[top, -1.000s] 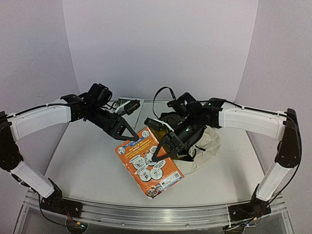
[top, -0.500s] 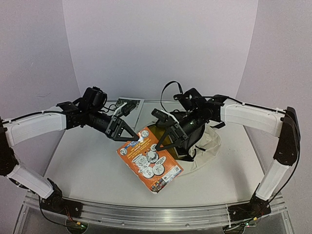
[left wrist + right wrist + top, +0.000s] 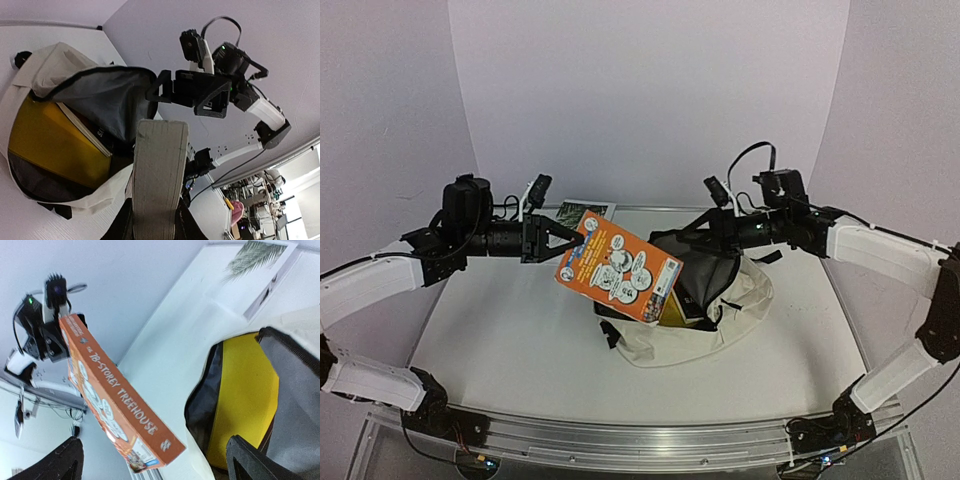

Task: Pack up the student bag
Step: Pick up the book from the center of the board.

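Book (image 3: pixel 620 270) aloft, pinched at the middle of its short edge by the left gripper (image 3: pixel 570 237); long edge slants down and right, toward the bag (image 3: pixel 720 320) lying mid-table with its mouth gaping left; right gripper (image 3: pixel 705 228), fingers spread, sits at the raised far lip; white table (image 3: pixel 500 330), pale walls close round.

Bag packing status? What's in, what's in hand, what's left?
Done: yellow book in the open bag. In hand: left fingers hold the orange book in the air by the bag's mouth; right fingers, spread, at the rim. Left: orange book goes in; probably the palm-print booklet at the back too.
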Robot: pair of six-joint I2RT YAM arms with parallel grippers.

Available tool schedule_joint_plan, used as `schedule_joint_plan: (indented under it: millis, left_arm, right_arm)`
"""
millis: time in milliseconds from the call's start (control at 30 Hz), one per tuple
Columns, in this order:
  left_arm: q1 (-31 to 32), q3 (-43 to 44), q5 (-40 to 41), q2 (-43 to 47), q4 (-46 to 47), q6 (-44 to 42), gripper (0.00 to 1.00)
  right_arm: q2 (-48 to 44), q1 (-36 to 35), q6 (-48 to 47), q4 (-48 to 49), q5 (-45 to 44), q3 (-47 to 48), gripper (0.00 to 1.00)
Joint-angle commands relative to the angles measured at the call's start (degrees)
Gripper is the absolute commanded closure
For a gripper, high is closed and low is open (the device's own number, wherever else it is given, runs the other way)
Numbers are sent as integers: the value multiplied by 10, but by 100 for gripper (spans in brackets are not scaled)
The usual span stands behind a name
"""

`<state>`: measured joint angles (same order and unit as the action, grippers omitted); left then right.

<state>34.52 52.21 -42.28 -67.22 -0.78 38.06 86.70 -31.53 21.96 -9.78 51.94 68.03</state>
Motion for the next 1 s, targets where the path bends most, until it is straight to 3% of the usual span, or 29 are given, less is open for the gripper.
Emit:
schedule_joint_plan:
  millis: [0,200,467,767,867,967]
  left_arm:
    - [-12,-7,82,51,160,42,100]
    - [-25,-31,127,44,316,97,100]
    - [-25,-12,69,0,382,142,100]
    - [-25,-17,39,-15,436,183,100]
    - [-25,-17,35,-18,439,190,100]
    - [-25,-17,32,-20,436,192,100]
  right_arm:
    - [-70,7,163,222,-55,-49,2]
    - [-91,7,216,298,-67,-94,2]
    - [-62,-1,246,371,-45,-123,2]
    - [4,-28,245,405,-10,-76,2]
    - [12,-33,248,420,1,-67,8]
    - [17,-40,266,454,18,-63,22]
